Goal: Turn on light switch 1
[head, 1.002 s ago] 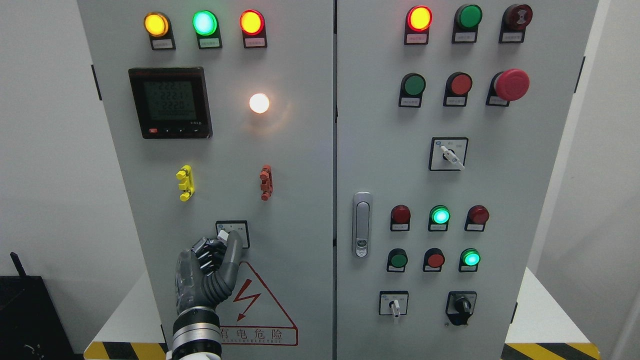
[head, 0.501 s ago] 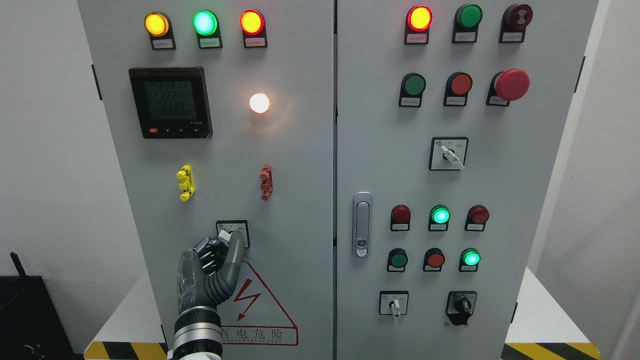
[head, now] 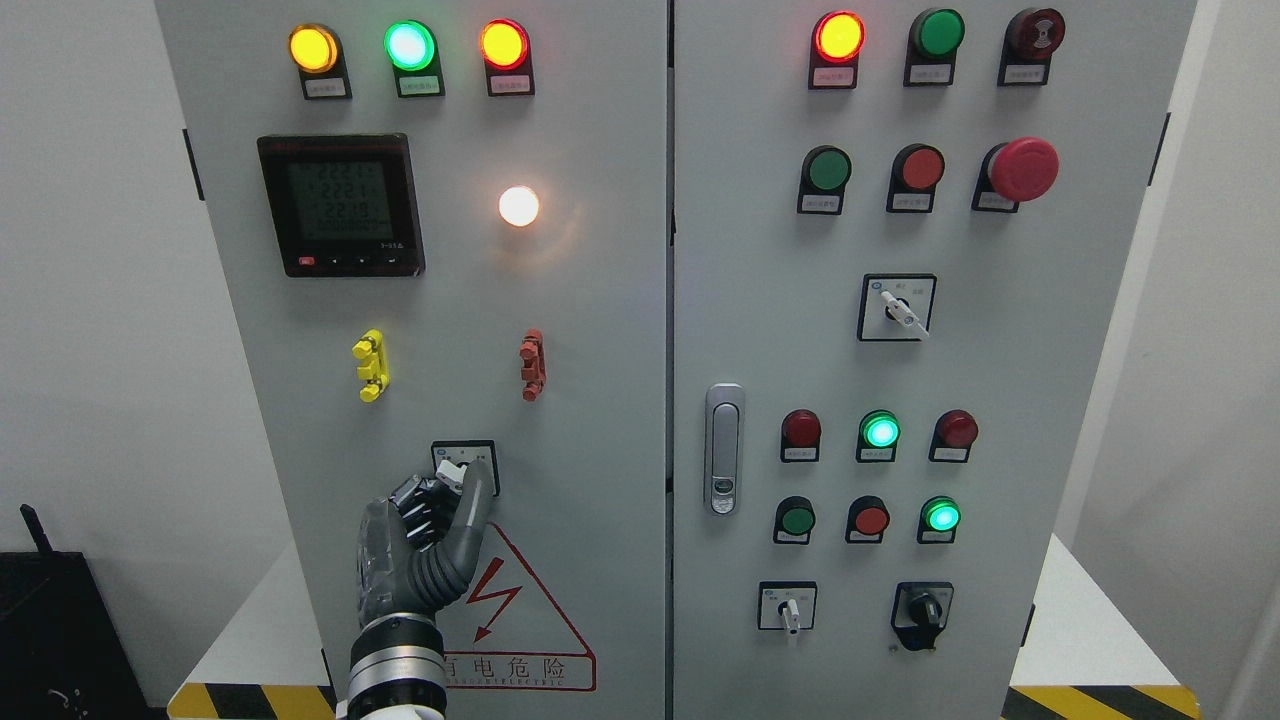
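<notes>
The switch on the left cabinet door is pinched by the curled left hand; the white lamp is lit.

The digital meter on the left cabinet door shows three rows of digits, each beginning 22; the top two read about 222.1, the third about 221.9, and a smaller fourth row beneath is too fine to read. The red-outlined triangular warning sign at the foot of the same door carries a red lightning bolt, with the Chinese characters 有电危险 below it and a line of small Latin letters under those, not legible. The small white label plates beneath the indicator lamps and push buttons bear print too small to read.
</notes>
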